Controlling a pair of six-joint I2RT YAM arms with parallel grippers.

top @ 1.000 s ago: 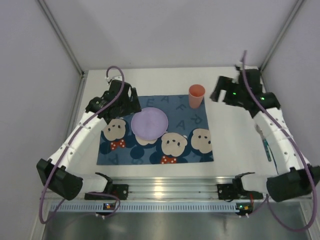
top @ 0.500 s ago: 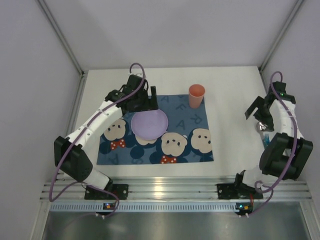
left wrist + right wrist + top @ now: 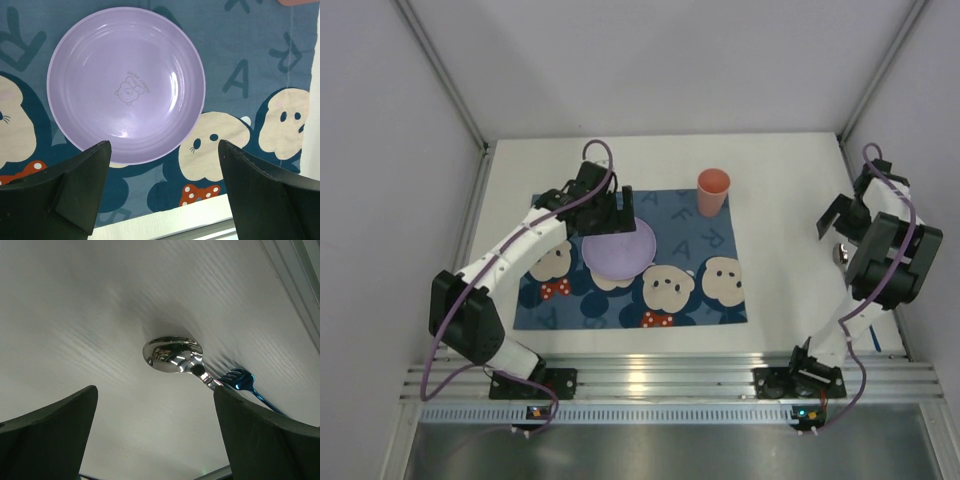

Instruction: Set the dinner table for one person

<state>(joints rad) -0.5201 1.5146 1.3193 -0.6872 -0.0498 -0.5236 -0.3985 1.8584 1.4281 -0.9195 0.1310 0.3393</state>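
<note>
A purple plate lies on a dark blue mouse-print mat on the white dinner table. An orange cup stands upright at the mat's far right corner. My left gripper hovers over the plate's far edge, open and empty; the left wrist view shows the plate ahead of the spread gripper. My right gripper is open and empty at the table's right edge. Its wrist view shows it over a steel spoon with a blue fork beside it.
The spoon's bowl shows on the bare table by the right wall; the right arm hides most of the cutlery in the top view. Grey walls close in on three sides. A metal rail runs along the near edge.
My left arm swung from the mat's left side to above the plate. My right arm pulled back from beside the cup to the right edge, above the spoon.
</note>
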